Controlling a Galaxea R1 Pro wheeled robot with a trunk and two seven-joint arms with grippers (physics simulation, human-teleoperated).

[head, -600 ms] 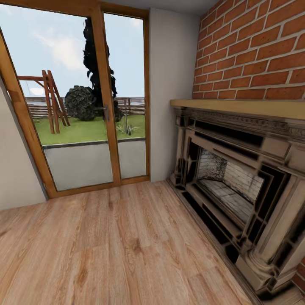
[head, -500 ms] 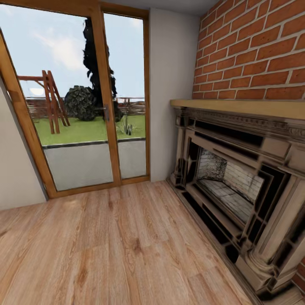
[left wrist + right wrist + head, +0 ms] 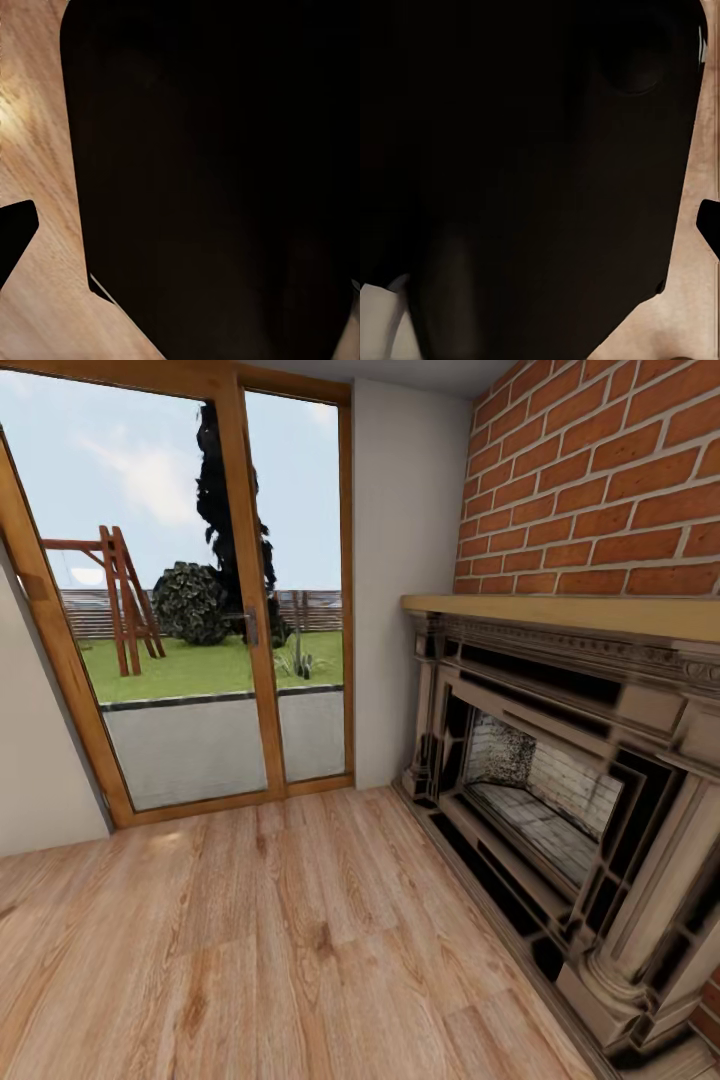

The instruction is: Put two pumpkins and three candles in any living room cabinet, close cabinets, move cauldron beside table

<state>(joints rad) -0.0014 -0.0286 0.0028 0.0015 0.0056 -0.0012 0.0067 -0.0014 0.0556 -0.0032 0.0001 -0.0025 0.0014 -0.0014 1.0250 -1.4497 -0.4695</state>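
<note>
Right at the robot's feet there's a light-brown wooden plank floor [image 3: 260, 950] running out toward the wall, nothing sitting on it as far as the head view goes. Both wrist cams are basically staring into a big black body panel: the left wrist view has a dark rounded black shape [image 3: 217, 172] with a strip of the same plank floor beside it, and the right wrist view has a similar black mass [image 3: 525, 165] with a sliver of floor along one edge. I honestly can't tell whether the fingers on either arm are spread or pressed together, those views are too dark and blocked. Off to the right, a bit further in, there's a dark carved stone fireplace [image 3: 560, 800] with a pale brick firebox and a tan wooden mantel shelf [image 3: 560, 615] on top, set against a red brick wall [image 3: 600, 480]. Farthest back is a wood-framed glass patio door [image 3: 200, 590], with a green lawn [image 3: 200, 665] and a wooden swing frame [image 3: 120, 595] outside. No pumpkins, cabinet or cauldron around this spot.
</note>
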